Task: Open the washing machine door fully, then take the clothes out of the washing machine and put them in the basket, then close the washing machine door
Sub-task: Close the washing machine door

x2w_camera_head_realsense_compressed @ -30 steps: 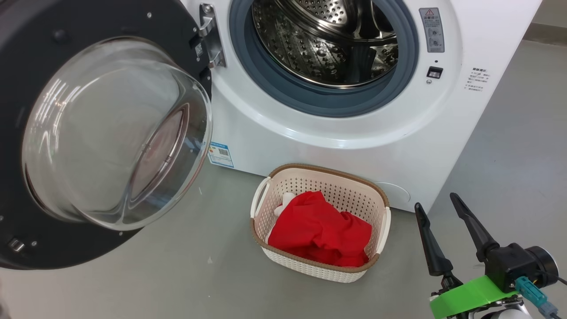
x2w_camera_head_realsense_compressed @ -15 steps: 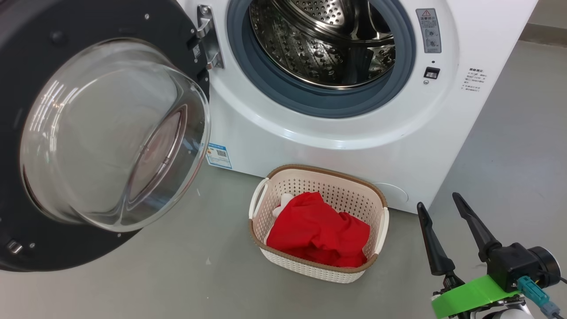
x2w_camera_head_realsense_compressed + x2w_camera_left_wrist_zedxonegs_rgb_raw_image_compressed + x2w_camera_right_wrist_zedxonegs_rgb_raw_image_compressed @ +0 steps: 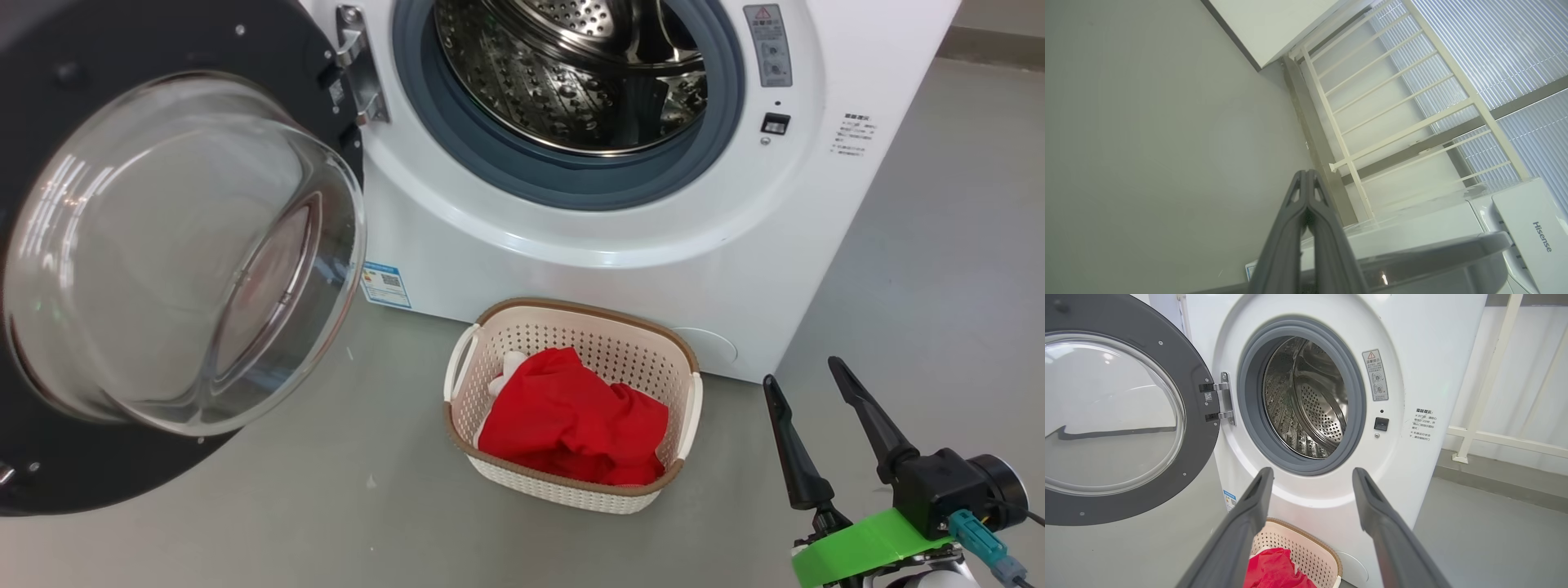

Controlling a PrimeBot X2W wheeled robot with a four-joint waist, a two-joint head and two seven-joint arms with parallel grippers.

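We are judging the unloading done: the clothes [image 3: 571, 425] are lying in the basket [image 3: 588, 309], which is sitting just ahead and left of the right gripper [image 3: 800, 369], against the washer's [image 3: 571, 269] foot. The drum [image 3: 571, 73], further ahead and above the tips, is looking empty as far as we are seeing in. So the step in hand is closing the door [image 3: 180, 245]. It is hanging wide open, well off to the left of the right gripper, with its bowl facing us.

The right gripper is standing wide and holding nothing. The left gripper [image 3: 1306, 173] is pinched shut and empty, pointing toward bare floor [image 3: 1147, 122] and a white railing [image 3: 1474, 102].

To do it well, we are advising a push on the black rim far from the hinge [image 3: 359, 73], not on the glass bowl. Follow the arc and press until the latch is catching.

In the way: the basket is sitting near the door's swing path, though the door is probably clearing it from above. We are also watching that no finger is getting caught in the closing gap.
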